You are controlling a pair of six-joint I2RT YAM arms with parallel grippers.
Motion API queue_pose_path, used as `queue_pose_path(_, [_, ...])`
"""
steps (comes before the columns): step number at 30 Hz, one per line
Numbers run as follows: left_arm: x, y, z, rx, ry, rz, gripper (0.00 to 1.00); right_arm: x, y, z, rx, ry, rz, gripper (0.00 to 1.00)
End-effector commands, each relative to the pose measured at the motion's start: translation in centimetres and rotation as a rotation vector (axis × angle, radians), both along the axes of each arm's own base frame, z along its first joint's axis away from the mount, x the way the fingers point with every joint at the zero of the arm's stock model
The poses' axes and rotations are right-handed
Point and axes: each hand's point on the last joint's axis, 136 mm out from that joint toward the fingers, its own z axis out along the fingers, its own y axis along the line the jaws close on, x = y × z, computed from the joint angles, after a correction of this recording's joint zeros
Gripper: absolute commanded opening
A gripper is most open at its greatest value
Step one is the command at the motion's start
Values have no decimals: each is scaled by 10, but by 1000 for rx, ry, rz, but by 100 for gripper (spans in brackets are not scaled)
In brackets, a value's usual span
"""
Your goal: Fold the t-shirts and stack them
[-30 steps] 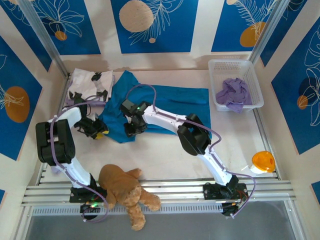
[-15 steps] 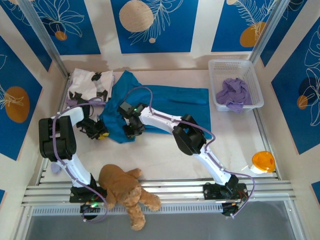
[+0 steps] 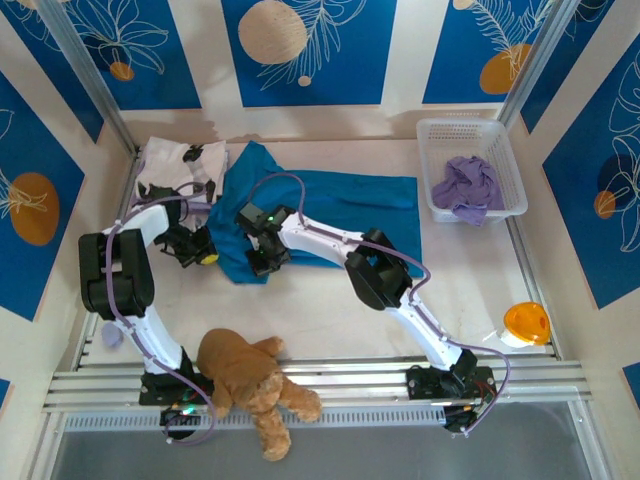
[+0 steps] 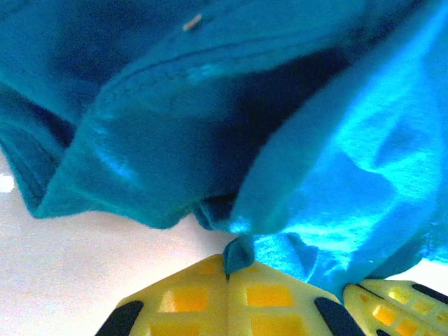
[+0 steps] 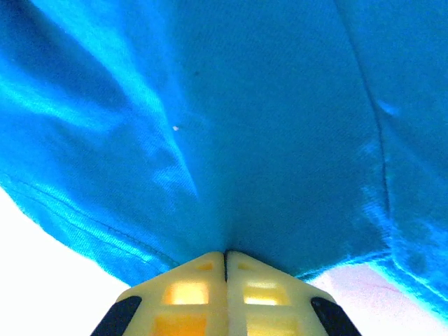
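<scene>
The teal t-shirt point(image 3: 340, 205) lies spread across the middle of the surface point(image 3: 330, 320). The left gripper point(image 4: 227, 269) and right gripper point(image 5: 225, 255), part-open a second ago, now have their jaws clamped on its near-left hem. Both grips appear set, and lifting the hem into a fold seems next.

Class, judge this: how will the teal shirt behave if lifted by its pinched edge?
Probably floppy: the teal shirt bunches in folds where the left gripper pinches it. Likely it would sag between that and the right gripper.
</scene>
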Motion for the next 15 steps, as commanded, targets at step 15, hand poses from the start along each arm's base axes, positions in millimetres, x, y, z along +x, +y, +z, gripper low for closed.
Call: queue_pose_path(15, [61, -24, 55, -64, -99, -2, 0, 57, 0, 71, 286, 57, -135, 0])
